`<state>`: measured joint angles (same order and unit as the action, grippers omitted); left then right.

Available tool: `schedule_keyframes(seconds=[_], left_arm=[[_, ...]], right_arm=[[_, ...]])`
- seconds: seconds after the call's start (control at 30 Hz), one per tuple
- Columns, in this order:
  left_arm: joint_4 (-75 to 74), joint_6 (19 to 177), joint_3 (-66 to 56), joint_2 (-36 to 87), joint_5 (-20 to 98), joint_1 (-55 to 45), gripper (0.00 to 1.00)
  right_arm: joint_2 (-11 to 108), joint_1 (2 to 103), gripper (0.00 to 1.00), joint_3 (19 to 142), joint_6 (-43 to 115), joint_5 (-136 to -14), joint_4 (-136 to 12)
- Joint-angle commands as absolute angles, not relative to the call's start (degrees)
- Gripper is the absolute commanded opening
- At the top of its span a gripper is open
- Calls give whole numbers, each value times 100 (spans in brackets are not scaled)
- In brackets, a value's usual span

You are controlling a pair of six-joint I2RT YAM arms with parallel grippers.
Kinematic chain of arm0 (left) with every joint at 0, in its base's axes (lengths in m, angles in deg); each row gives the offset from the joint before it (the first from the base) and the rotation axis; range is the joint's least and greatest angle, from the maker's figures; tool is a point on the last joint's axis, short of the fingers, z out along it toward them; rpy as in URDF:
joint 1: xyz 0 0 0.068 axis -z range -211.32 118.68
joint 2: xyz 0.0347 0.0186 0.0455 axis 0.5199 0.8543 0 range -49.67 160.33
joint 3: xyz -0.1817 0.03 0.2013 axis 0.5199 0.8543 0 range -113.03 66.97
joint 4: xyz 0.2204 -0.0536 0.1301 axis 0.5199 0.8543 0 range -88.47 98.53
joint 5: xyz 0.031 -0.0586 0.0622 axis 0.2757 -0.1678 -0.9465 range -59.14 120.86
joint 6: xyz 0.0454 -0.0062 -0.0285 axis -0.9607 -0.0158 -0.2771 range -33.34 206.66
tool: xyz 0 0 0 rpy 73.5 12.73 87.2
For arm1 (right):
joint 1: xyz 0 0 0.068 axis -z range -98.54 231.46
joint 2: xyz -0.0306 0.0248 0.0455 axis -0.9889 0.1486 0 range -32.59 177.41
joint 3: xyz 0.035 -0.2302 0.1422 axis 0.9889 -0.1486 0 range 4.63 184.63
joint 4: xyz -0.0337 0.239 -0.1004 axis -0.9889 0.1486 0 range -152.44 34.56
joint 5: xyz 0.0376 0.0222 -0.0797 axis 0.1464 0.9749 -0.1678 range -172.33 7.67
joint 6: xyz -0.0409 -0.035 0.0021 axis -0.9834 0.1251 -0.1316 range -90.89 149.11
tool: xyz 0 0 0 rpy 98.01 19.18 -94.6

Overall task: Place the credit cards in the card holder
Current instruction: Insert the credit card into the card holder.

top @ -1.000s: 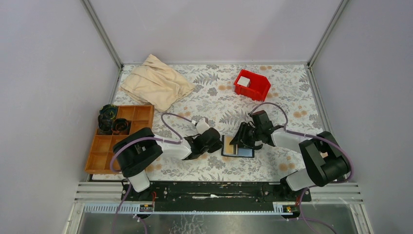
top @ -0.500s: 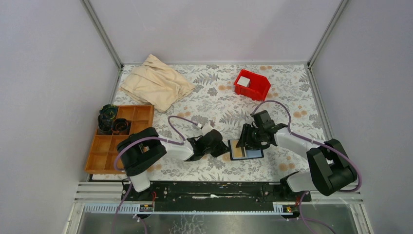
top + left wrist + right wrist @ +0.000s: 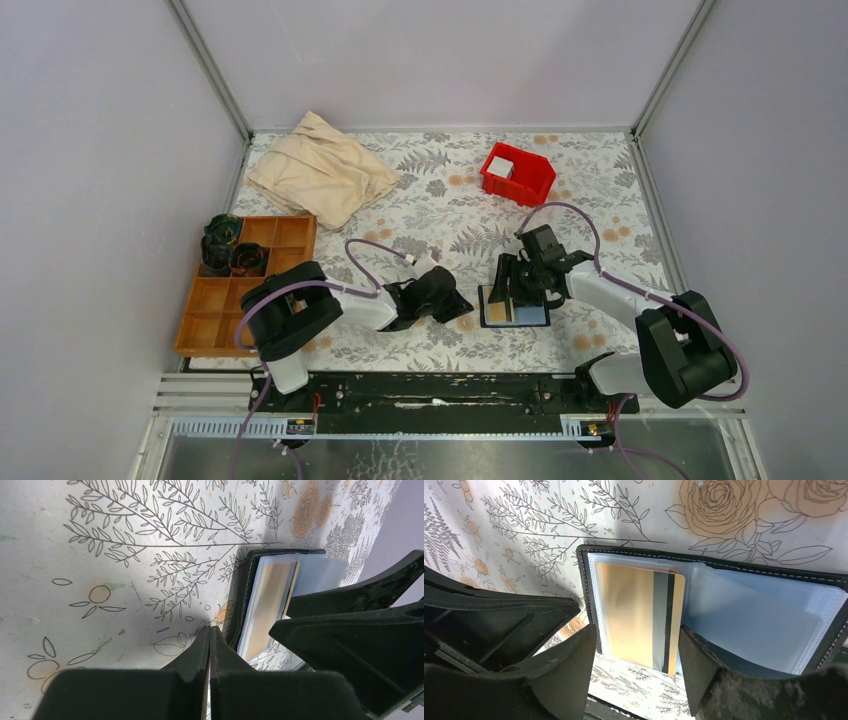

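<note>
On the table (image 3: 600, 200), the card holder (image 3: 724, 564) lies spread open in front of me, between my two arms. The tan card (image 3: 639, 615) is in its left-hand clear sleeve, within the holder's edges. The other sleeve is empty, showing only the holder's pale blue lining. A small white piece sits in the red bin (image 3: 520, 180); it is too small to tell whether it is another card.

My right end effector (image 3: 638, 630) hangs over the tan card with its jaws wide apart, one finger along each long edge, gripping nothing. My left end effector (image 3: 210, 635) is pressed together and empty, its tip just beside the holder's edge; I cannot tell if it touches.
</note>
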<state>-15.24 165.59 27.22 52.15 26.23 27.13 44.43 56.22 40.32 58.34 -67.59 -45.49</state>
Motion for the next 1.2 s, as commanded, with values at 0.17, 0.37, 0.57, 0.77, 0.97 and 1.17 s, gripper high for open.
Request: schedule_keyframes(seconds=[0.17,0.37,0.57,0.77,0.97,1.17], left_arm=[[522,16227,3281,5750,2879,2860,0],[412,16265,3357,5625,2864,2859,0],[364,16224,3378,5593,2856,2857,0],[307,16218,3415,5598,2860,2855,0],[357,16093,3264,5637,2876,2857,0],[400,15914,3171,5630,2896,2859,0]], right_arm=[[4418,5573,70,4384,5564,-7168,-4183],[4606,5544,73,4497,5590,-7145,-4152],[4503,5409,76,4540,5644,-7306,-4062],[4053,5373,77,4902,5612,-7654,-3601],[3336,5371,69,4761,5917,-8757,-3321],[2999,5415,65,4043,6577,-9247,-3308]])
